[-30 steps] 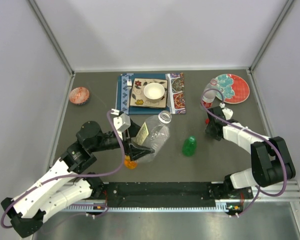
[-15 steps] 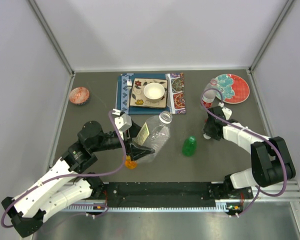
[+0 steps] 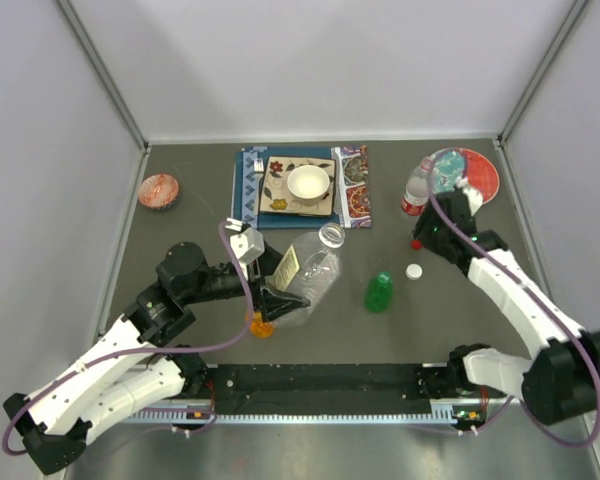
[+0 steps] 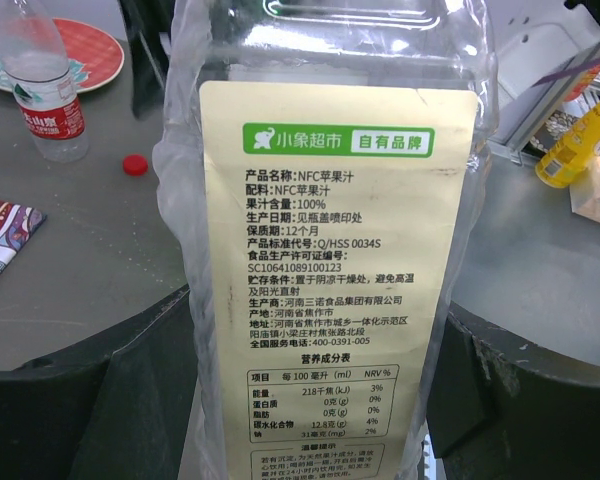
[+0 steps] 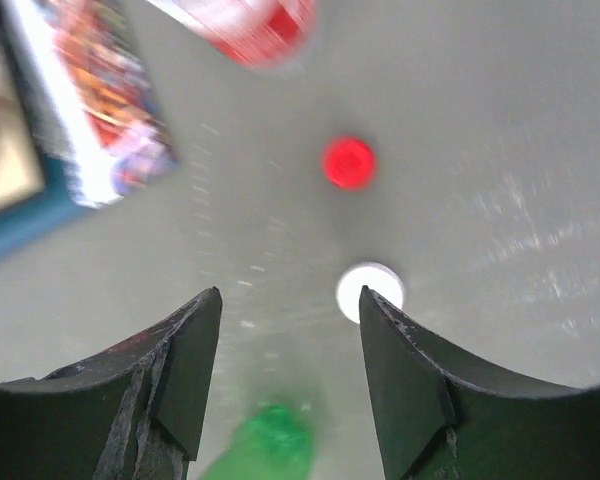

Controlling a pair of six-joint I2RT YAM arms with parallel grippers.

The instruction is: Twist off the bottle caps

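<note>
Moved: in the last second my right gripper [image 3: 427,236] has pulled up and toward the far right and its jaws have spread. A small round white plastic cap [image 3: 413,270] that it covered now lies in the open. My left arm has kept its place.
Top view, left gripper: my left gripper [image 3: 280,300] is clamped round the lower body of the large clear plastic bottle [image 3: 318,262], which lies tilted, neck toward the far right.
Top view, right gripper: released, grasping nothing, above the dark grey table [image 3: 460,310].
Top view, caps: the white cap lies on the table right of the small green plastic bottle [image 3: 379,292]. A small round red plastic cap [image 3: 417,243] lies just beyond it, near the small clear bottle with a red label [image 3: 415,190], which stands at the left rim of the red and teal round plate [image 3: 475,178].
Top view, orange: the small orange plastic bottle [image 3: 262,325] sits just beside my left gripper, on its near side.
Left wrist view: my black fingers [image 4: 80,400] press either side of the large bottle [image 4: 330,250] with its cream label. Far left, the red-label bottle [image 4: 45,95] stands upright and the red cap [image 4: 134,165] lies near it, not touching.
Right wrist view: blurred. My fingers [image 5: 170,380] stand apart with nothing between them. On the table below, the white cap [image 5: 370,292] shows just beside the right finger, the red cap [image 5: 348,162] beyond it, and the green bottle [image 5: 265,445] at the near edge.
</note>
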